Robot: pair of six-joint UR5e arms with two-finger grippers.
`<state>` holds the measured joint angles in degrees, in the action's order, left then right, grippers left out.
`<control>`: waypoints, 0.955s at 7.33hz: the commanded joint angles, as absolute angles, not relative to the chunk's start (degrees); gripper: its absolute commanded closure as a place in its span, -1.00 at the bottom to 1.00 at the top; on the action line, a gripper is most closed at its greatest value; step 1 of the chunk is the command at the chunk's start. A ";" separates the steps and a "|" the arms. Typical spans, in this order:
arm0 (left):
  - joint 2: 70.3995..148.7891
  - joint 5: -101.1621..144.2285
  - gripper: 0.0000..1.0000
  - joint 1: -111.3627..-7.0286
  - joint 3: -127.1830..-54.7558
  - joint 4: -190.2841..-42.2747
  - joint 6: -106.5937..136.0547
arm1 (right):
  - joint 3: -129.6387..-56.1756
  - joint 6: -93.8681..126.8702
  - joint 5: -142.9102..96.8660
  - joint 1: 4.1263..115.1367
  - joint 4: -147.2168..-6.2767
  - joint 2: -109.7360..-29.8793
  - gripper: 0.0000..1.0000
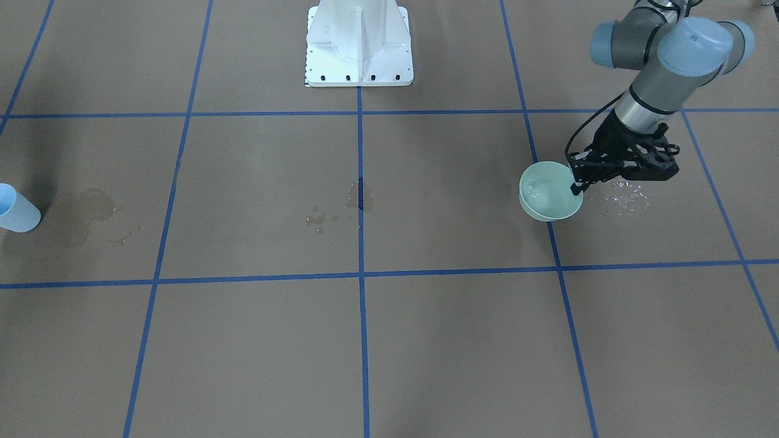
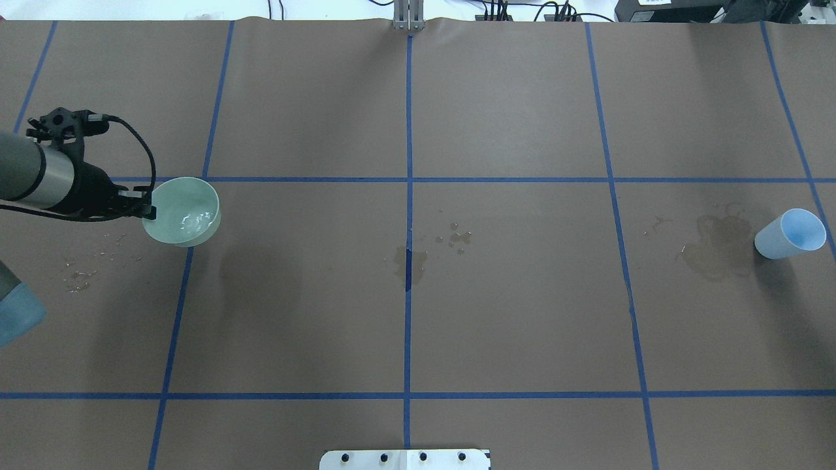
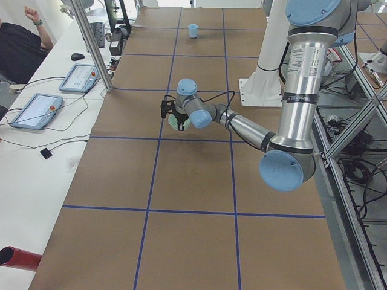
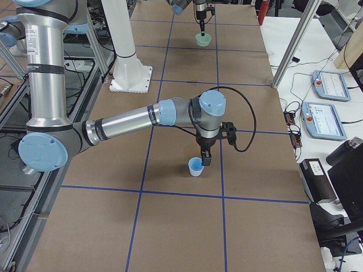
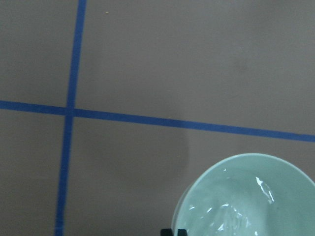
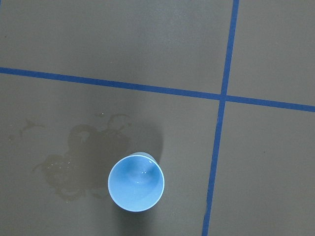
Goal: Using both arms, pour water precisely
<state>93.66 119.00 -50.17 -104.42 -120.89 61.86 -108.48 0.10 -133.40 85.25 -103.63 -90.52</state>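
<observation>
First, from the front, the left gripper (image 1: 577,182) is clamped on the rim of a pale green bowl (image 1: 548,201), and the water (image 1: 538,193) glints inside it; drops (image 1: 621,198) lie on the brown table (image 1: 462,340) just beside the bowl, while a blue cup (image 1: 17,210) stands at the opposite edge next to a wet patch (image 1: 85,210). From overhead, the bowl is over a blue tape line (image 2: 178,313) at the table's left, the cup well apart at the right, with droplets (image 2: 457,236) near the middle. In the left side view, the left arm (image 3: 299,90) stretches to the bowl. In the right side view, the right arm (image 4: 125,122) holds the right gripper (image 4: 204,160) just beside the cup; whether its fingers are apart or together I cannot tell. The left wrist camera shows the bowl's glossy water, the right wrist camera the upright cup beside its wet patch.
</observation>
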 commanded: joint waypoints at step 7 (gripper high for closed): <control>92.90 120.94 1.00 -54.93 -92.02 -125.16 55.81 | -108.37 -0.17 -133.42 85.25 -103.62 -90.26 -0.99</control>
<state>92.80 121.00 -54.97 -92.61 -125.07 55.85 -108.36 0.06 -133.35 85.24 -103.62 -90.28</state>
